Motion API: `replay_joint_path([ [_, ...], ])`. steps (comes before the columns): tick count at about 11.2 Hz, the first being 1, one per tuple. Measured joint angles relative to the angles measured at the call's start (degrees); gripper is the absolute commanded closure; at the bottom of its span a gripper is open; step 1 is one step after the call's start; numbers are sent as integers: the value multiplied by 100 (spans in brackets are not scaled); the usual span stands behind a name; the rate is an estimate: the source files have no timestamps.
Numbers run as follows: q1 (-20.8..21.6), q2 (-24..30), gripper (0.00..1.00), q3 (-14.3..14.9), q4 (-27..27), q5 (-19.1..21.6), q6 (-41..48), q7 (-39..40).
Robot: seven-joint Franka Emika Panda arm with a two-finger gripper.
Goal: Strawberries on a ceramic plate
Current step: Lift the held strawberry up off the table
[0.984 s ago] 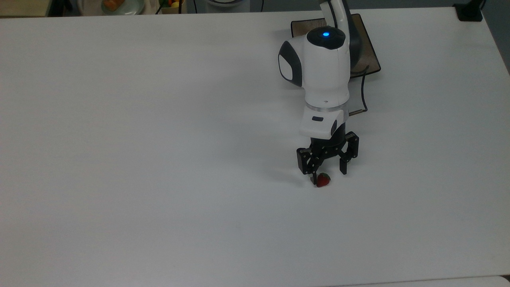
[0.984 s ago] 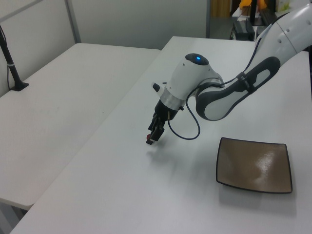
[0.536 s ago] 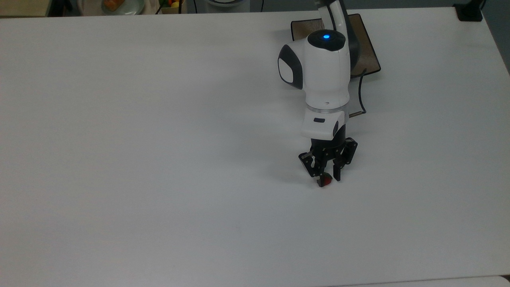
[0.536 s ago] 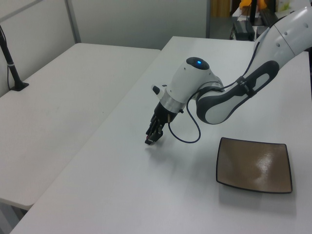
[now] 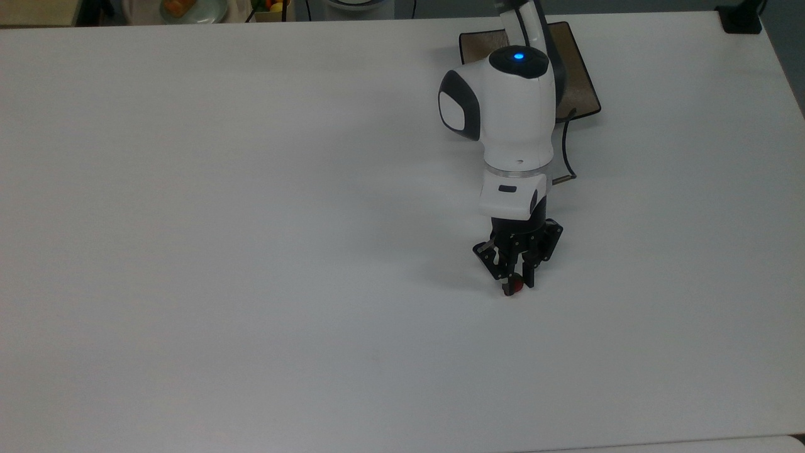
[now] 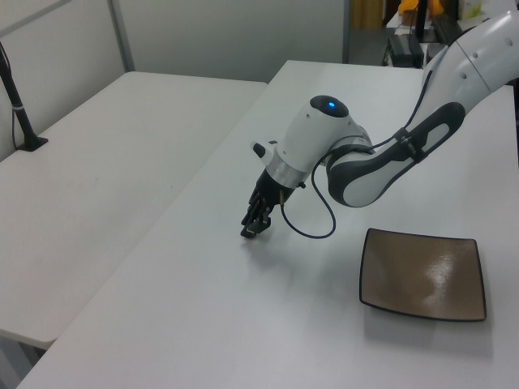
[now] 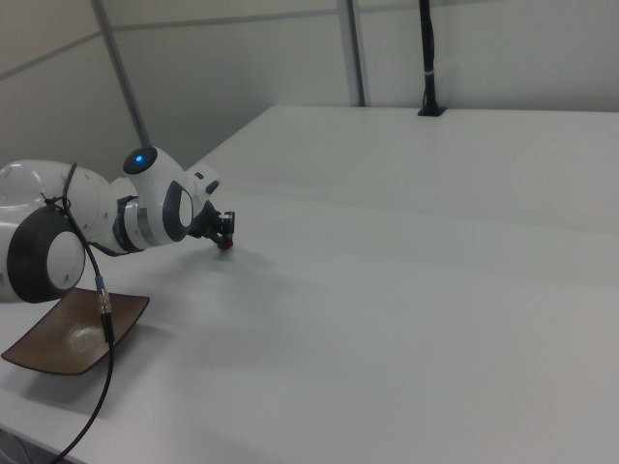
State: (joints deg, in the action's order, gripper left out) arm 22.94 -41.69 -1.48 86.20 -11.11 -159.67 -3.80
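The gripper (image 5: 515, 284) is down at the white worktop (image 5: 251, 251), its fingers pinching the strawberry (image 5: 516, 287) at the surface. The plate (image 6: 423, 275) lies well apart, at the left view's right, empty.

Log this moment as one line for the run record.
phase: grasp | gripper: jaws shut on strawberry at table level | plate: bare, apart from gripper | next: likely lift toward plate
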Motion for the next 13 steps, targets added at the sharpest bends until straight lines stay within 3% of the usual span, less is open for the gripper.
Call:
replay_joint_path([
  [7,-88,367,87,21,-36,0,35,0],
  [13,-202,1514,88,22,49,2,2168,0],
])
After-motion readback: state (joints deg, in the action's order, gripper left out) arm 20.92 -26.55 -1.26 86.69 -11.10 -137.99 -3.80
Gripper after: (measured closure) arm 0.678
